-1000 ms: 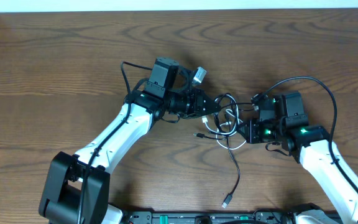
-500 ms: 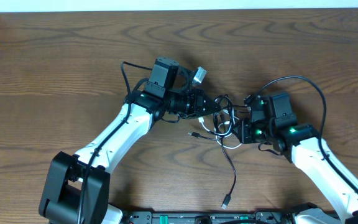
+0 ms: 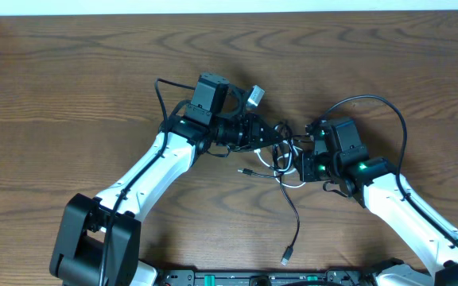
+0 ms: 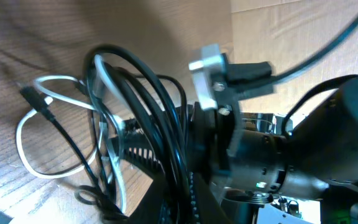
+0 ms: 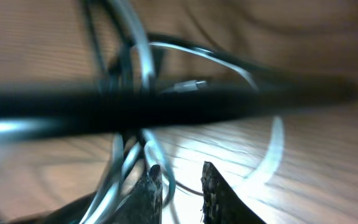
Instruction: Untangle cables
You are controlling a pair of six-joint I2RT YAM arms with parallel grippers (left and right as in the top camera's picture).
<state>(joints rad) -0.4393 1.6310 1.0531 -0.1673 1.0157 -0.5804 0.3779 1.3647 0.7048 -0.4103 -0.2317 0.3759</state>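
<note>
The surface [image 3: 70, 63] is brown wood with a bold wavy grain and a smooth, low-sheen finish; in the right wrist view it catches a soft pale glare. The black cable [image 3: 297, 222] has a smooth rubbery jacket, slightly glossy where light runs along it up close. The white cable [image 3: 296, 184] looks like smooth plastic with a faint shine. The left arm [image 3: 153, 171] and right arm [image 3: 408, 218] wear glossy white plastic shells over matt black joints. A small bracket [image 4: 207, 71] in the left wrist view is bare, dull grey metal with a screw head. The fingertips [image 5: 213, 186] of the right end effector [image 5: 180, 183] look dark and matt, perhaps plastic, though the blur leaves that uncertain.
</note>
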